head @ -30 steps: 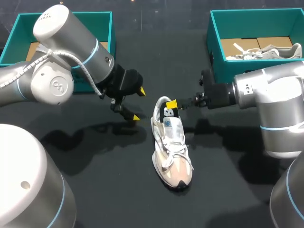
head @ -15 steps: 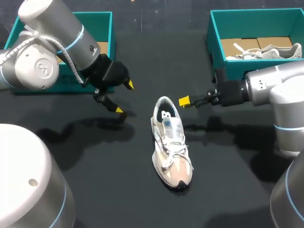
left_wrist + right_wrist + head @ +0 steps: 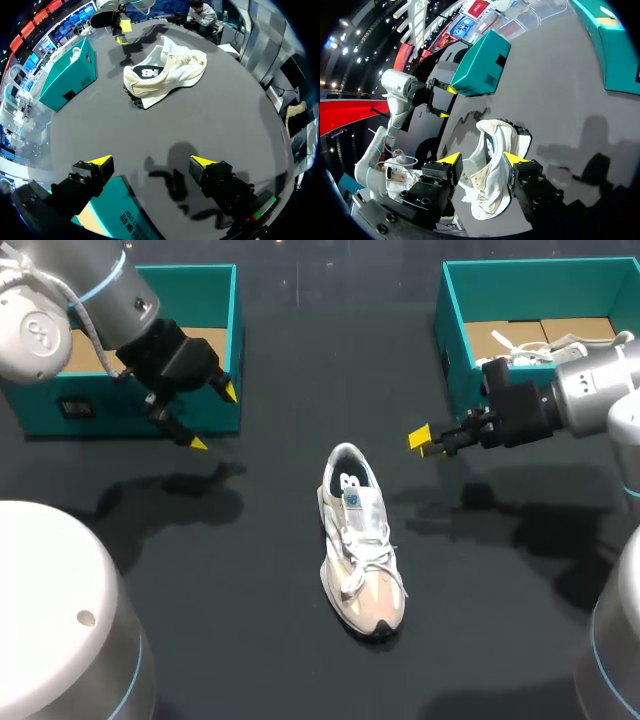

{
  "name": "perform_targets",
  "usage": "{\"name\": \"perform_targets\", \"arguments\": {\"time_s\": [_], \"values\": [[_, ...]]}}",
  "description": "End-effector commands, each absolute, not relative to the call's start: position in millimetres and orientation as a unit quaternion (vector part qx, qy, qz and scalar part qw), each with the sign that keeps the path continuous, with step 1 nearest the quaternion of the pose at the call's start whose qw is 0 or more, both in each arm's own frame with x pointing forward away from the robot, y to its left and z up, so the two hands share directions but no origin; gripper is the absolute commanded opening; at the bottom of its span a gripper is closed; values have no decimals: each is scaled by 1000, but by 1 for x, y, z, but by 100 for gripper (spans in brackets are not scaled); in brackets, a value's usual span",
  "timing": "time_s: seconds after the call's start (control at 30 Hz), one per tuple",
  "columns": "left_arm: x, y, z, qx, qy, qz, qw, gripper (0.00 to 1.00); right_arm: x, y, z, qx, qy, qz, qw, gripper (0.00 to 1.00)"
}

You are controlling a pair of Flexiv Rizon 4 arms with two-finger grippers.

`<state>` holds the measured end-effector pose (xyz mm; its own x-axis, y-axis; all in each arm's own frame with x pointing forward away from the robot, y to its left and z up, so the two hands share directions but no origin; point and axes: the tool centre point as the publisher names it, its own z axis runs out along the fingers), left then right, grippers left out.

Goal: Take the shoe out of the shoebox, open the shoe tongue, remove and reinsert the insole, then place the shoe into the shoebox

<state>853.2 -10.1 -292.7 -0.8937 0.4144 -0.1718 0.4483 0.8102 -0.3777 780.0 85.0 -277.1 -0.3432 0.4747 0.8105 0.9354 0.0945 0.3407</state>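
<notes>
One cream, soft-sided laced shoe point(image 3: 360, 540) on your matte black table point(image 3: 250, 640), your left gripper point(image 3: 213, 417) well left of the shoe's heel, yellow-tipped fingers spread wide, empty, your right gripper point(image 3: 424, 441) near its right, parted, empty.

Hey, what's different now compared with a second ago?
Both jaws pulled back from the shoe: the right jaws came out of its heel opening and withdrew toward the right shoebox, the left jaws retreated to the left shoebox. Both stand open, empty. The shoe stayed put on the table.
</notes>
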Motion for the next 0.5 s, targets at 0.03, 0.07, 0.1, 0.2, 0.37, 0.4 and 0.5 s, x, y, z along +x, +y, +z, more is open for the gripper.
{"name": "perform_targets", "arguments": {"time_s": [0.03,0.07,0.1,0.2,0.37,0.4,0.5], "values": [[859,14,-276,233,947,-217,38,100,775,63,-258,-532,-698,-402,260,53],[862,19,-273,233,947,-217,39,100,776,61,-257,-539,-698,-392,261,51],[864,23,-271,234,947,-218,39,100,776,58,-256,-546,-698,-383,260,50],[870,31,-264,230,948,-216,43,100,777,51,-250,-563,-696,-361,261,50],[875,42,-253,237,946,-215,50,100,779,46,-240,-589,-696,-318,259,50],[876,43,-251,241,945,-216,49,100,780,45,-238,-596,-696,-305,259,49],[879,47,-246,248,943,-217,47,100,781,45,-232,-615,-697,-266,254,49]]}}
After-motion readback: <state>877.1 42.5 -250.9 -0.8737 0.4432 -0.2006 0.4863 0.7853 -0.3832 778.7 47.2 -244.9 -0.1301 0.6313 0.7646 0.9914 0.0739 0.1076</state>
